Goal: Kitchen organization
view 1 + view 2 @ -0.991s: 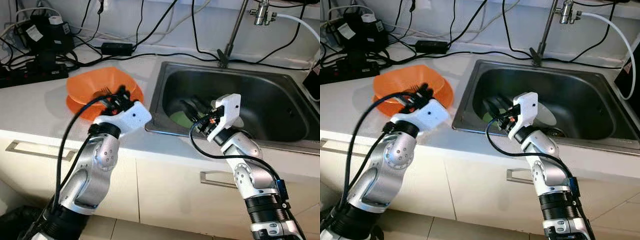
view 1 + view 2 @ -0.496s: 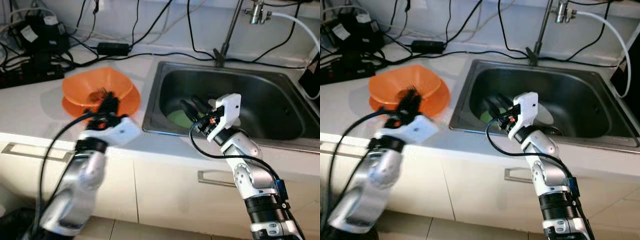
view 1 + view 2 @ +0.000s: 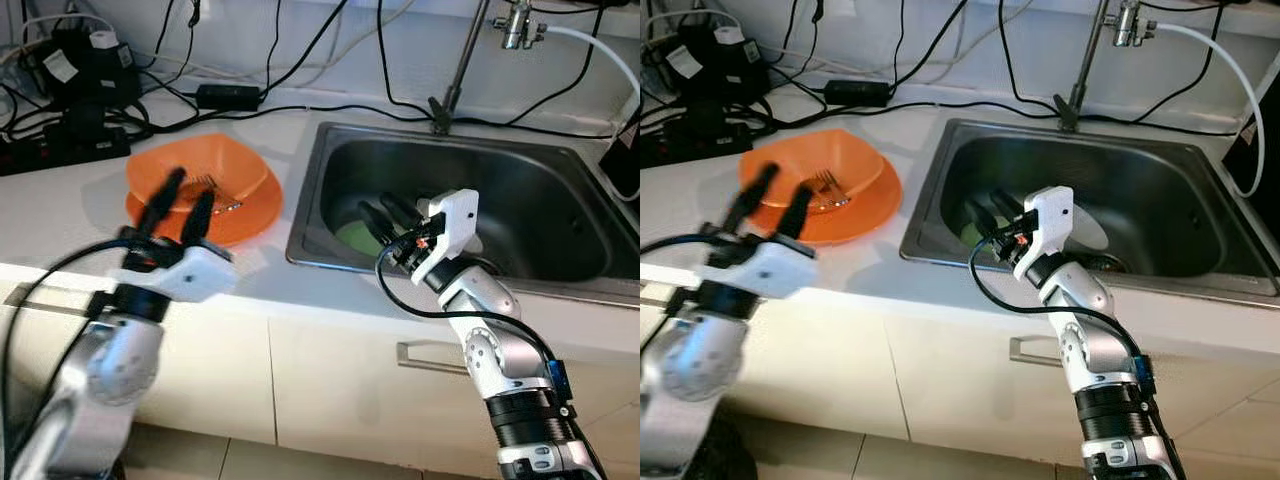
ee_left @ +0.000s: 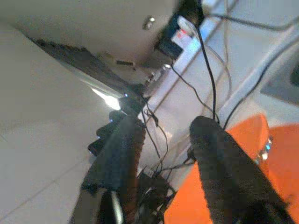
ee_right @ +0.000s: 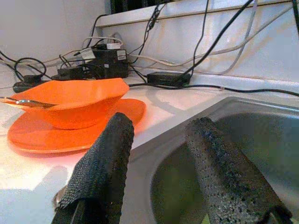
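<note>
Kitchen: steel sink (image 3: 560,215), tap (image 3: 520,22), counter (image 3: 70,215), cabinets (image 3: 340,385).

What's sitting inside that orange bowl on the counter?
A metal fork lies inside the orange bowl, tines up toward the rim. The bowl rests on an orange plate. The open left gripper covers part of the bowl's inside.
</note>
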Motion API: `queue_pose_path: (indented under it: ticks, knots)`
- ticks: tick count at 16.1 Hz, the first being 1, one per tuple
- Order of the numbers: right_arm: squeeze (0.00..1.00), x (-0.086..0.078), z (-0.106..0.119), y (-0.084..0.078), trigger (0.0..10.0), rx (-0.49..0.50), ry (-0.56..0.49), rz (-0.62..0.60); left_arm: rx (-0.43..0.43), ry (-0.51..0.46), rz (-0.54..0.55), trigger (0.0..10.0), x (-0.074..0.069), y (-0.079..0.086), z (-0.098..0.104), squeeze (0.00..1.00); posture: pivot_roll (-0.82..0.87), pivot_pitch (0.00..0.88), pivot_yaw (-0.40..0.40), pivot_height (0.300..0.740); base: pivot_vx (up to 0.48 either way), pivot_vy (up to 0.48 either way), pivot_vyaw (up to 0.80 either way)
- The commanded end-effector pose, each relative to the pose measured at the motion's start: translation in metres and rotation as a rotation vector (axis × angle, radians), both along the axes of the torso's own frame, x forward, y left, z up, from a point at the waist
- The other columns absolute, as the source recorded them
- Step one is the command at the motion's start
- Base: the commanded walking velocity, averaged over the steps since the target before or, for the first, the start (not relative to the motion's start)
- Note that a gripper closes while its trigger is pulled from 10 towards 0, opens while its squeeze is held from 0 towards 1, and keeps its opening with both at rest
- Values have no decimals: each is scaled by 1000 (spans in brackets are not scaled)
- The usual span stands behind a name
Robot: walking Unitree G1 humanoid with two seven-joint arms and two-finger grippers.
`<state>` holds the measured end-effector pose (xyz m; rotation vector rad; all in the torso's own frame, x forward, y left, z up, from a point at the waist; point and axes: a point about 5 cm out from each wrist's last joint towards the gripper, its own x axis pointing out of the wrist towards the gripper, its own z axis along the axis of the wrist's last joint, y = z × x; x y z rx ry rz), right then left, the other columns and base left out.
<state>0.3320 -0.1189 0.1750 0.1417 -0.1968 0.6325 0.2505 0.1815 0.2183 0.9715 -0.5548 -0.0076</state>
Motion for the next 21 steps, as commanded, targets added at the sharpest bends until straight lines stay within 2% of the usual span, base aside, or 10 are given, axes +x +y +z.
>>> queue_pose_path:
  ticks: [1,2,3,4,7,8,11,15,19,21]
  knots:
    - [0,2,3,2,10000,-2,-8,5,-18,31,-41,10000,-5,2,-4,1000,120,51,-43,740,0,0,0]
    - [0,3,3,3,10000,-1,-9,7,-48,54,-46,10000,-8,7,-10,1000,120,49,-41,740,0,0,0]
    - [0,3,3,3,10000,0,-10,8,-47,72,-41,10000,-10,13,-15,776,121,48,-41,740,0,0,0]
    - [0,3,3,3,10000,1,-10,8,-36,78,-44,10000,-11,16,-17,0,123,45,-40,740,0,0,0]
    - [0,2,2,4,10000,3,-10,13,80,124,-26,10000,-10,28,-23,0,124,40,-40,740,0,0,0]
    - [0,3,3,5,10000,6,-12,17,167,152,-19,10000,-7,35,-26,0,127,33,-39,740,0,0,0]
    - [0,3,3,6,10000,8,-15,18,242,176,-15,10000,-3,42,-28,0,126,31,-38,740,0,0,0]
    - [0,4,4,6,10000,11,-18,14,266,168,0,10000,12,46,-27,0,121,36,-44,740,0,0,0]
    - [0,4,6,5,10000,12,-23,20,232,144,-50,10000,31,31,-19,0,109,37,-39,740,0,0,0]
    - [0,2,7,6,10000,8,-30,45,234,142,-64,10000,34,29,-18,0,103,38,-35,740,0,0,0]
